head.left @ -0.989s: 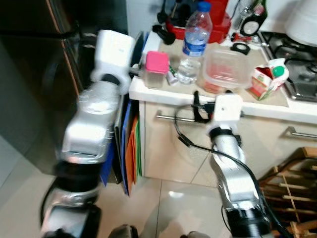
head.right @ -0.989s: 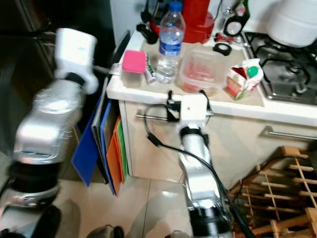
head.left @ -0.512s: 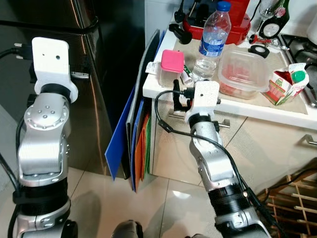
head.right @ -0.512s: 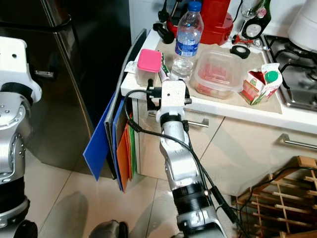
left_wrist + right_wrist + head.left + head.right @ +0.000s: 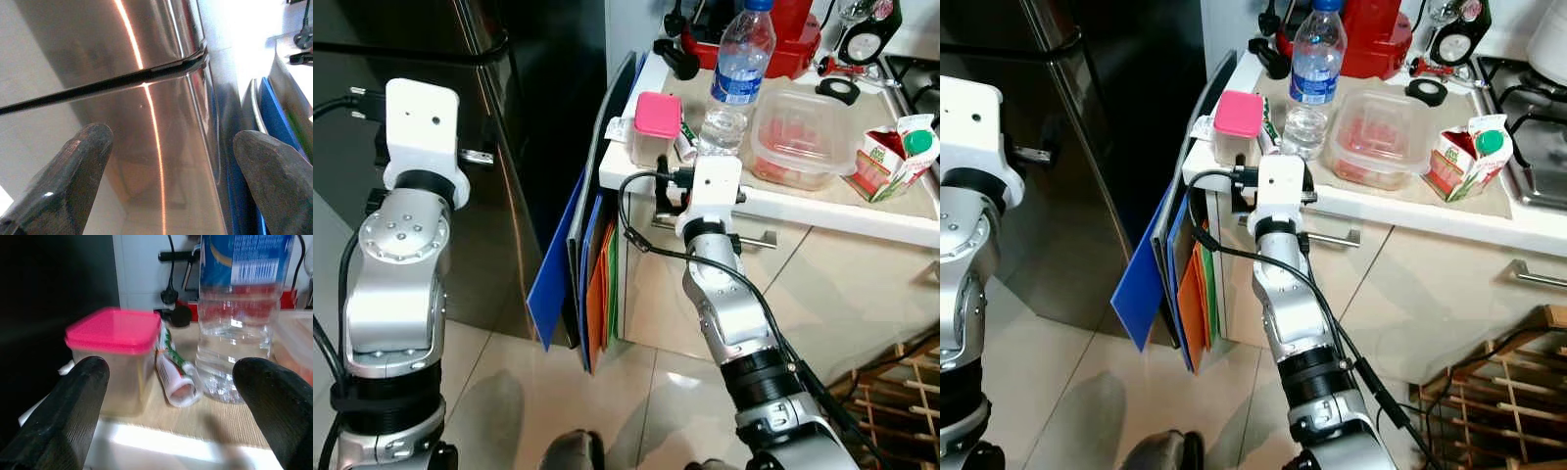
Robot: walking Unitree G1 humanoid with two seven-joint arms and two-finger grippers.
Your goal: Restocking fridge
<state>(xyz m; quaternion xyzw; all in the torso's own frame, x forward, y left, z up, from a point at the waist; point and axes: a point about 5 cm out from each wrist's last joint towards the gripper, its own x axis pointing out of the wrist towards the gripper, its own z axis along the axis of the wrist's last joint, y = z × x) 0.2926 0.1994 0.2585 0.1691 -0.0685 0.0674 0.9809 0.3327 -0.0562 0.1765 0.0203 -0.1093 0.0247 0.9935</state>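
A steel fridge (image 5: 538, 117) stands at the left with its doors closed; the seam between them crosses the left wrist view (image 5: 122, 81). My left gripper (image 5: 166, 171) is open and faces the fridge door from close by, holding nothing. My right gripper (image 5: 171, 401) is open at the counter's front edge (image 5: 803, 206). It points at a pink-lidded container (image 5: 115, 362), a small tube (image 5: 173, 374) and a water bottle (image 5: 237, 333). A clear tub with red contents (image 5: 803, 137) and a small carton (image 5: 896, 157) sit further right on the counter.
Blue and orange boards (image 5: 563, 264) lean in the gap between fridge and cabinet. A drawer handle (image 5: 759, 235) runs below the counter edge. A red appliance (image 5: 783, 44) stands at the back, a stove (image 5: 1528, 88) at the right, and a wooden rack (image 5: 1498, 411) on the floor.
The view has swung left and sharpened. My left arm moved from beside the counter to face the fridge door. My right gripper shifted left along the counter edge toward the pink-lidded container.
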